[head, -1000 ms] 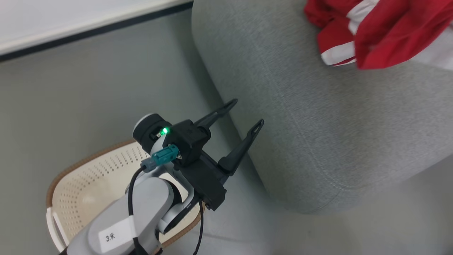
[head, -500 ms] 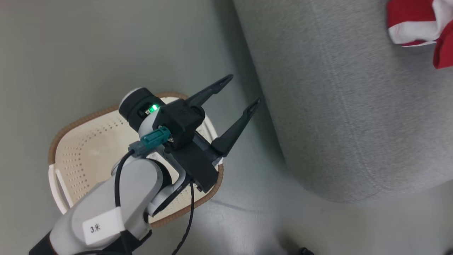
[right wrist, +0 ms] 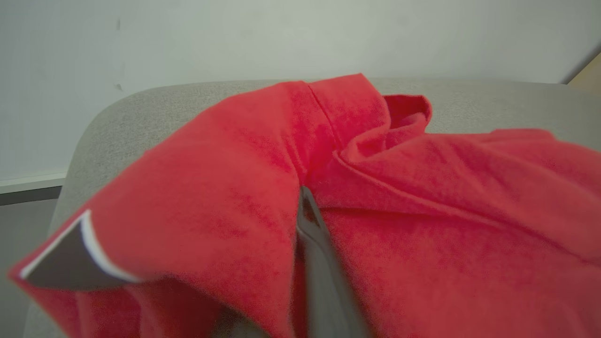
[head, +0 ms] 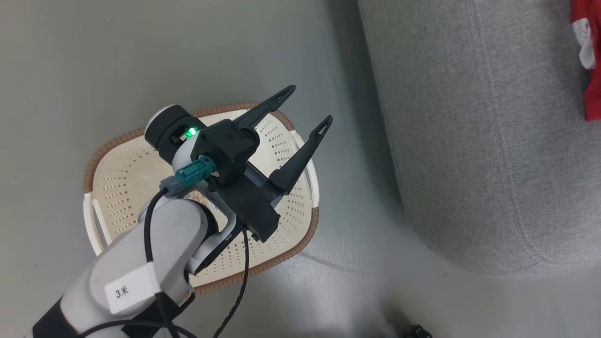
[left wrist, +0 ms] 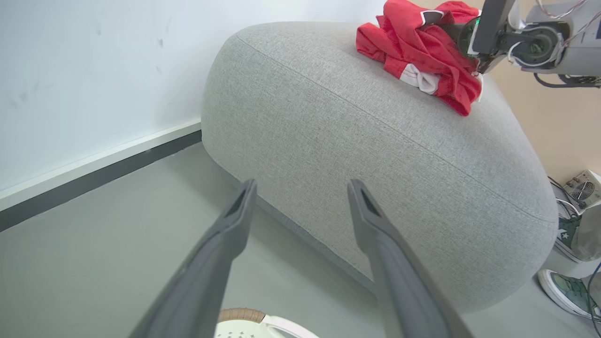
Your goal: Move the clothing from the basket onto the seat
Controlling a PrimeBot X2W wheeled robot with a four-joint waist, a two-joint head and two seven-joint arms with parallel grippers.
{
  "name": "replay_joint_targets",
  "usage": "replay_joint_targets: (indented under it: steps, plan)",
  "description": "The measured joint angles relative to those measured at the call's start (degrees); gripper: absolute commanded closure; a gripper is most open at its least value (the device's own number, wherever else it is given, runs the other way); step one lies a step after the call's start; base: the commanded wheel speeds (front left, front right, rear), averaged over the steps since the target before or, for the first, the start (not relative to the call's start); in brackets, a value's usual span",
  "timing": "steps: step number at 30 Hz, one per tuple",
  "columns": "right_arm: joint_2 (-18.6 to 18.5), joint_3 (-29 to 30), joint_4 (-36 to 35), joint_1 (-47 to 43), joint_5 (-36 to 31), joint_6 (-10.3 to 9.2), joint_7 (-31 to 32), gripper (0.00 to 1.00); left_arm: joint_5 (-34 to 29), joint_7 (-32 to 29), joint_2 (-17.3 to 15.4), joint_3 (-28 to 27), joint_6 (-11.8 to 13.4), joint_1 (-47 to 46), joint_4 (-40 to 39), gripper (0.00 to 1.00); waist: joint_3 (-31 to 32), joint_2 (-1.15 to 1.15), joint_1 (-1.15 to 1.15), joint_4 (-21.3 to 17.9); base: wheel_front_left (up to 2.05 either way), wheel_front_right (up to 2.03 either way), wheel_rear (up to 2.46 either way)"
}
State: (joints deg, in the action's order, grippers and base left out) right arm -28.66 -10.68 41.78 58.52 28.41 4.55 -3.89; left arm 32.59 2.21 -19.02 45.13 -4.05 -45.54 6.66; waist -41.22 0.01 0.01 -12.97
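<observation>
Hovering over the basket (head: 117,188), the left gripper (head: 308,105) has its jaws wide and empty. The basket stands on the floor (head: 70,70) just beside the seat's (head: 469,141) near corner. Its visible perforated bottom is bare, though the forearm hides part of it. The clothing (left wrist: 422,51) lies bunched on the seat top near the far edge, well apart from the basket.

Red fabric drapes over the right gripper (right wrist: 307,220). One dark finger shows through the folds, and you cannot tell whether these jaws are clamped on the cloth or loose in it.

**Hazards.**
- If you withdraw the right arm while cloth hangs on that finger, the pile is likely to drag along. It could slide over the seat's rounded edge to the floor.
- Check the hidden part of the basket before judging the task complete.
- Lowering the left jaws onto the light basket could tip or shove it.
- The arm's black cable (head: 242,281) hangs across the basket's brown rim and could snag there.

**Surroundings.**
- A white wall (left wrist: 70,70) with a dark skirting runs behind the seat.
- Off the seat's other end are a person's green shoes (left wrist: 566,293) and a small vented box (left wrist: 582,188) with wires. Keep right-arm swings clear of them.
</observation>
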Motion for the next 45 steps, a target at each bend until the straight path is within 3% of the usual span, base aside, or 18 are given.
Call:
replay_joint_targets:
  steps: [12,24,35,45]
  plan:
    - [-0.3,-3.9,8.1,1.8,-2.6,1.13,2.9,0.00,1.0,3.5,0.3,-0.5,-0.5,1.5,5.0,0.00,5.3,0.00,-0.01,0.0,0.00,0.00,0.00]
    - [-1.0,-9.9,10.7,-3.1,-4.3,2.59,2.5,0.00,3.2,6.6,0.5,-1.1,-0.6,5.4,9.7,0.00,13.8,-0.01,-0.02,-1.2,0.00,0.00,0.00]
    - [-2.9,-12.9,3.8,-12.5,-3.6,2.59,-4.1,0.00,5.8,9.4,2.7,-2.1,-0.5,9.4,12.4,0.00,22.5,-0.01,-0.02,-1.9,0.00,0.00,0.00]
    - [-1.5,-13.4,-6.2,-21.7,-0.4,2.59,-8.9,0.00,7.2,10.5,3.0,-3.9,0.6,13.5,15.4,0.00,30.4,-0.01,-0.02,-0.2,0.00,0.00,0.00]
